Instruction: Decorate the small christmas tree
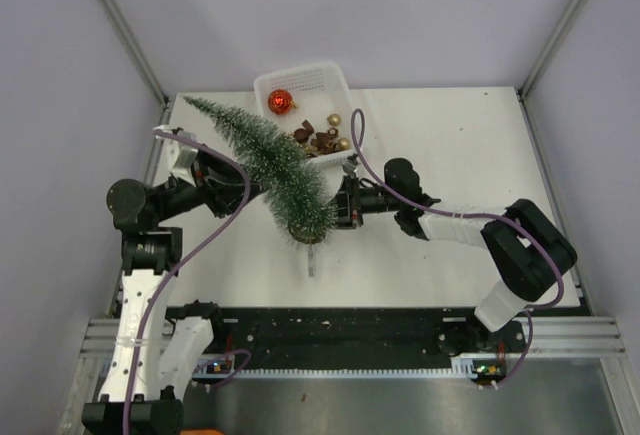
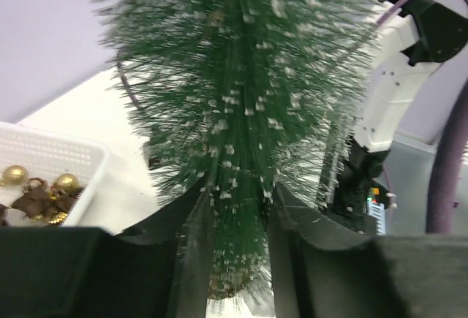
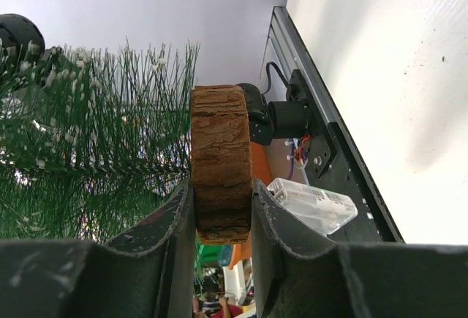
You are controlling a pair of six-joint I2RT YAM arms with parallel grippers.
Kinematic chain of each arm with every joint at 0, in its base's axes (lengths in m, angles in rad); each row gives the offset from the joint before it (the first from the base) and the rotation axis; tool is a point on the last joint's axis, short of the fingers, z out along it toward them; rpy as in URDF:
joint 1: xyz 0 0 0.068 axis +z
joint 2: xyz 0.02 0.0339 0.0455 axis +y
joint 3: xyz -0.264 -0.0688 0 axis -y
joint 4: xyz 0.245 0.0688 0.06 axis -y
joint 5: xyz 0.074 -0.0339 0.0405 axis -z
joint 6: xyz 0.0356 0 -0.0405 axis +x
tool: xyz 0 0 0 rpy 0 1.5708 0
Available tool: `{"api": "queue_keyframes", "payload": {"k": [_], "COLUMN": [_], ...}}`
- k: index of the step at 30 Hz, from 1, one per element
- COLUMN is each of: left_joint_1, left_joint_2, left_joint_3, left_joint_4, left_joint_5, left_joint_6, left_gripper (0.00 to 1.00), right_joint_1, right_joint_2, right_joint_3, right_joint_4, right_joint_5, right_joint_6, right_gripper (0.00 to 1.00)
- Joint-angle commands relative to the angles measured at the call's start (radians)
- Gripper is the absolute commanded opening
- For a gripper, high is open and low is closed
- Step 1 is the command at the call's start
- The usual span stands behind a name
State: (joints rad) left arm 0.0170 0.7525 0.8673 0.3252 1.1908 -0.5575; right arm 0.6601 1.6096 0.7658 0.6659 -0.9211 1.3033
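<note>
The left tool [image 2: 235,195] is clenched around the bristly middle of the small christmas tree [image 1: 275,170], which slants over the desk [image 1: 450,135], its tip toward ten o'clock. The right tool [image 3: 221,183] grasps its wooden base [image 3: 219,135] at the five o'clock end.

rough wood base [image 3: 221,164], frosted bristly tree [image 1: 266,155], glossy bauble [image 1: 281,102]
</note>
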Motion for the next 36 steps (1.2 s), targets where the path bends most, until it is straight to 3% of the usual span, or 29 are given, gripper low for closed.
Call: {"api": "queue_keyframes", "payload": {"k": [1, 4, 6, 7, 12, 16, 21, 23, 27, 32, 36], "left_joint_1": [-0.002, -0.002, -0.002, -0.002, 0.000, 0.003, 0.011, 0.017, 0.021, 0.023, 0.023], "left_joint_2": [-0.039, -0.057, -0.070, -0.079, -0.148, -0.205, -0.272, -0.285, -0.260, -0.194, -0.182], "left_joint_3": [-0.053, -0.073, -0.090, -0.097, -0.082, -0.090, -0.175, -0.238, -0.290, -0.264, -0.263], "left_joint_4": [0.003, -0.038, -0.049, -0.072, -0.357, -0.602, -0.822, -0.841, -0.760, -0.756, -0.736], "left_joint_5": [0.084, 0.099, 0.101, 0.090, 0.061, 0.012, -0.081, -0.109, -0.117, -0.091, -0.085], "left_joint_6": [-0.002, 0.004, -0.001, 0.014, 0.201, 0.394, 0.655, 0.724, 0.719, 0.737, 0.726], "left_gripper": [0.29, 0.25, 0.04, 0.00, 0.00, 0.00, 0.00, 0.00, 0.00, 0.00, 0.00], "right_joint_1": [0.016, 0.019, 0.021, 0.022, 0.024, 0.021, -0.028, -0.071, -0.141, -0.264, -0.332], "right_joint_2": [0.016, 0.029, 0.036, 0.044, 0.096, 0.141, 0.171, 0.176, 0.164, 0.058, -0.011], "right_joint_3": [0.003, -0.017, -0.025, -0.031, -0.049, -0.039, -0.037, -0.042, -0.060, -0.042, 0.128], "right_joint_4": [0.083, 0.116, 0.104, 0.097, 0.077, 0.035, -0.060, -0.119, -0.192, -0.348, -0.586], "right_joint_5": [-0.022, -0.027, -0.027, -0.024, -0.013, -0.005, 0.028, 0.051, 0.070, 0.139, 0.338], "right_joint_6": [-0.009, 0.005, -0.009, -0.015, -0.041, -0.081, -0.168, -0.212, -0.285, -0.393, -0.536], "right_gripper": [0.00, 0.00, 0.00, 0.00, 0.00, 0.12, 0.43, 0.51, 0.61, 0.63, 0.63]}}
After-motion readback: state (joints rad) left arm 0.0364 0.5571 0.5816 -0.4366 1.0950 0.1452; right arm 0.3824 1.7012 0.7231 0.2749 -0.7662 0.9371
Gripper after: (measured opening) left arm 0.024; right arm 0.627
